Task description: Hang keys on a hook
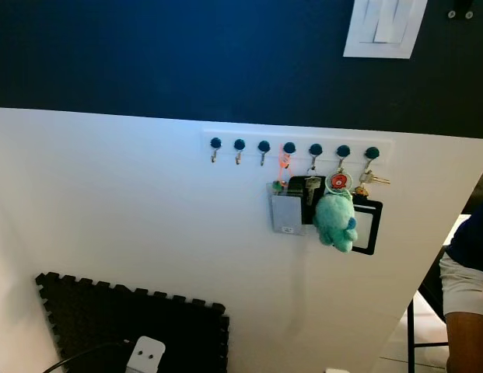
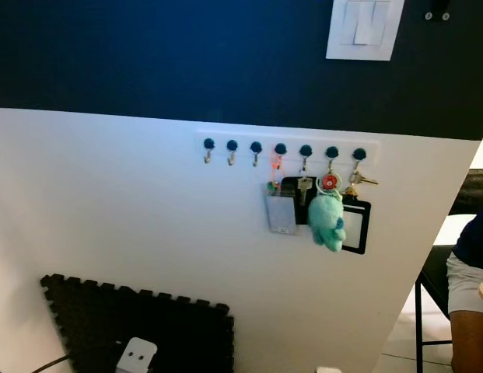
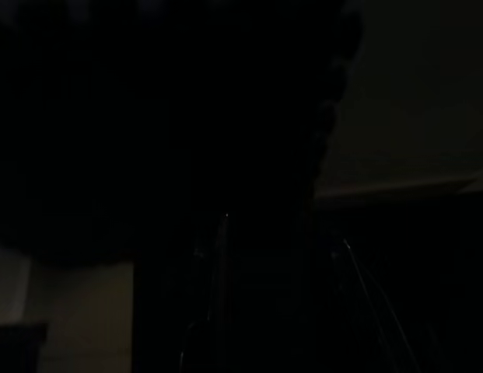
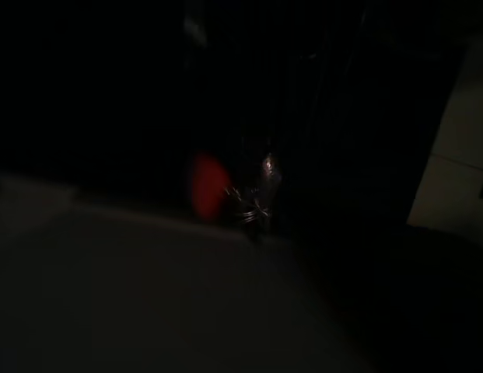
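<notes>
Where the right wrist view lightens a little, a red tag (image 4: 204,186) and a glinting metal keyring (image 4: 253,203) sit mid-frame; whether the fingers grip them, cannot tell. Left wrist view too dark to read. Lower left of the head view: one black foam mat (image 1: 132,326). Farther, centre-right on the white wall: one rack (image 1: 295,148), seven hooks. Three left hooks bare; four right hooks carry keys, card holders, one teal plush (image 1: 335,220). One light switch (image 1: 383,27) upper right.

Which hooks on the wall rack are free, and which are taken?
The three leftmost hooks are free, bare of anything. The other four are taken: a teal plush keychain, keys and card holders hang there.
</notes>
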Motion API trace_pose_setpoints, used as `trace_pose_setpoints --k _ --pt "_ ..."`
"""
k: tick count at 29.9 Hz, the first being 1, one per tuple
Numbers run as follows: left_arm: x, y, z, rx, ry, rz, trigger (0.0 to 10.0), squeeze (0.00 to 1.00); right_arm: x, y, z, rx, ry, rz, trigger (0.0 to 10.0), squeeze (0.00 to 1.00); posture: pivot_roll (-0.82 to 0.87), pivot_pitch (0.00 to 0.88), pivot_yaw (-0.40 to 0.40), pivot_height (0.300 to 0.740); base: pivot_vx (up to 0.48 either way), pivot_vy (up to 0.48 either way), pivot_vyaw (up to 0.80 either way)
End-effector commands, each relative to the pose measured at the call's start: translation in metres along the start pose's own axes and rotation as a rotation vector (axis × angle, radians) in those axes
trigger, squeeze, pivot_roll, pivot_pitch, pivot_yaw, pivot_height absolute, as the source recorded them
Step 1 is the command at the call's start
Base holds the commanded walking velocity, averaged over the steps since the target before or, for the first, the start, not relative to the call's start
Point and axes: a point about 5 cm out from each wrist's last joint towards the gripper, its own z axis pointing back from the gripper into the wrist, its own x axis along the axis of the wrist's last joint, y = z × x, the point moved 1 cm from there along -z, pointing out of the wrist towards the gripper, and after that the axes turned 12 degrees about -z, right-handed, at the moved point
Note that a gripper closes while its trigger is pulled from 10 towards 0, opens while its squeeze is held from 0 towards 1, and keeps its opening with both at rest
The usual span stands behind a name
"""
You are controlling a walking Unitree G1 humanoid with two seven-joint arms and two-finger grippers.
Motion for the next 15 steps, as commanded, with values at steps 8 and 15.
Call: trace_pose_setpoints --k 8,15 --pt "0.031 0.010 0.006 -0.162 -0.190 -0.138 10.0 0.00 0.064 0.033 -0.015 0.185 -0.171 0.190 10.0 0.00 0.08 0.017 -0.003 0.740 0.000 0.000 0.00" --pt "0.061 0.008 0.005 -0.256 -0.302 -0.205 10.0 0.00 0.116 0.057 -0.013 0.209 -0.361 0.359 10.0 0.00 0.08 0.024 -0.002 0.740 0.000 0.000 0.00"
